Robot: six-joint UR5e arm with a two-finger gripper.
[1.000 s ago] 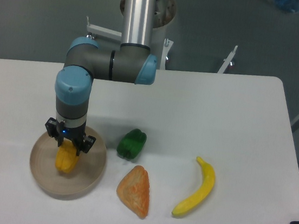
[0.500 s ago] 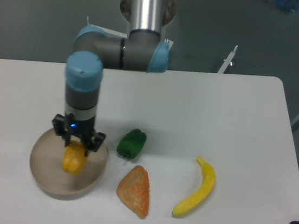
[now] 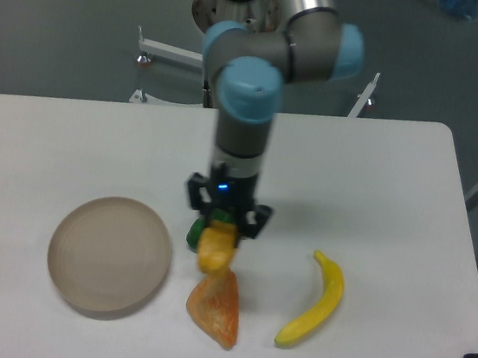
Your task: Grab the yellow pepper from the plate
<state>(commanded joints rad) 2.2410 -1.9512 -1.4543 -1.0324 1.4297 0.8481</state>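
Your yellow pepper (image 3: 216, 248) was up in the air, off the plate (image 3: 108, 255), and it hung just above the top tip of the orange pastry (image 3: 215, 306). Your gripper (image 3: 224, 226) was clenched around the top of the pepper, with a black finger on each side of it. A small blue light glowed on the gripper's body. The green pepper (image 3: 192, 232) sat right behind the yellow one, and you could only see a little bit of it peeking out on the left. The plate sat well apart on the left side of the white bench (image 3: 393, 207), and nothing lay in it. The yellow banana (image 3: 315, 302) lay on the bench to the right, near the pastry but not touching it. Your arm (image 3: 247, 110) stood straight up over the gripper, grey with light blue caps.
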